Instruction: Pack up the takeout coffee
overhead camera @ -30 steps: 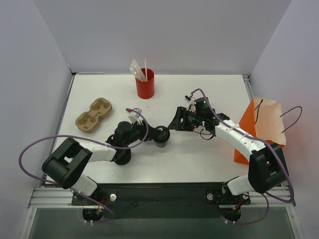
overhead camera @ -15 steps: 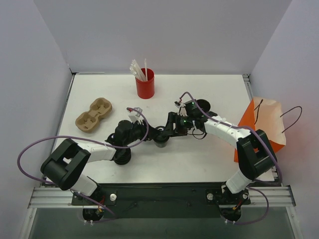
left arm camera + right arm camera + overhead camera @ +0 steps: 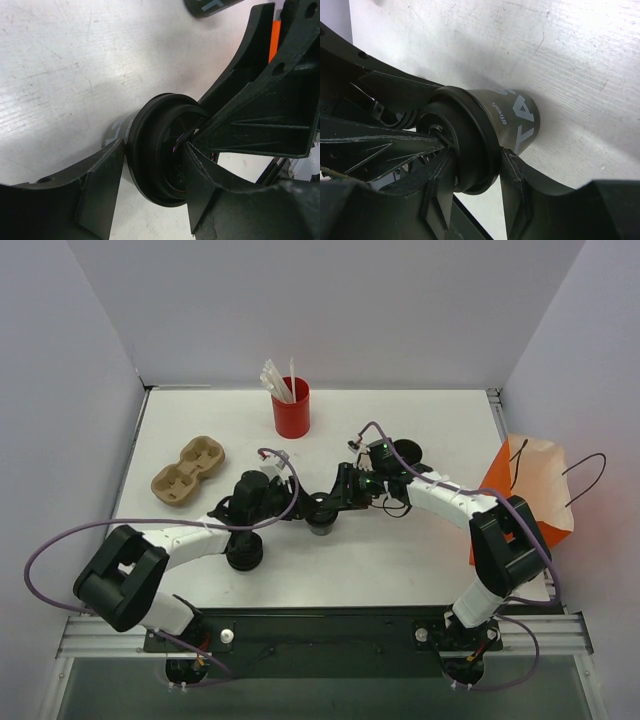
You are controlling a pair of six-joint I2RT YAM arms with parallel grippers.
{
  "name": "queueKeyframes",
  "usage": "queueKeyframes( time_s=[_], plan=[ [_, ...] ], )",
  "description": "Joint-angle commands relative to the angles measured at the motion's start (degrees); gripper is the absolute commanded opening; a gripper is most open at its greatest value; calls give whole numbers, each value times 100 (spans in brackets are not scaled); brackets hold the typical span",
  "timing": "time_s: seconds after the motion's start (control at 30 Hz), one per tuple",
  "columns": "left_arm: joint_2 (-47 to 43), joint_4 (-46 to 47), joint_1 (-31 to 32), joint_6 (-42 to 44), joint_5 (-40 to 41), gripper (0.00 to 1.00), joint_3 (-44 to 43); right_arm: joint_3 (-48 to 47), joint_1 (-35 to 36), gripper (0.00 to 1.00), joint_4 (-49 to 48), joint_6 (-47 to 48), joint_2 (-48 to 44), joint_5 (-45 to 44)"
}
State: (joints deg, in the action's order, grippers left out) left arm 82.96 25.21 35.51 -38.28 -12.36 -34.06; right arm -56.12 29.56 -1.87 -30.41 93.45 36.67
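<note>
Orange bag point(image 3: 520, 490) far right of black cup point(image 3: 322, 512)

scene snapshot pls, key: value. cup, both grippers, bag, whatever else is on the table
coffee cup: black, lid on, mid-table between the two arms
right gripper: fingers pinching the cup at its lid rim
left gripper: fingers either side of the same cup; contact unclear
orange bag: right table edge; cup not yet in it
cup carrier: left side of table
red cup of straws: back centre
</note>
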Motion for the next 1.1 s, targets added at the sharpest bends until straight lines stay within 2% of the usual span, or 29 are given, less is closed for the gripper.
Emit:
queueKeyframes(
  time_s=[0.0,0.13,0.33,0.6,0.83,1.07],
  plan=[
    [-253,-2256,-61,497,-47,60,-653,250,58,27,161,325,323,-511],
    [-508,-2959,-193,646,23,61,-1093,233,50,26,354,396,323,-503],
    [-658,-3136,-281,857,41,62,-1129,-179,111,25,782,948,472,-292],
    [-491,-2899,-685,1235,-793,64,-1129,-1005,217,25,1540,1933,841,147],
    [-210,-2610,-712,1332,-1137,66,-1102,-1428,287,26,1892,2303,1061,350],
    [168,-2126,-712,1280,-1128,66,-1111,-1700,278,26,2015,2435,1281,464]
  ],
)
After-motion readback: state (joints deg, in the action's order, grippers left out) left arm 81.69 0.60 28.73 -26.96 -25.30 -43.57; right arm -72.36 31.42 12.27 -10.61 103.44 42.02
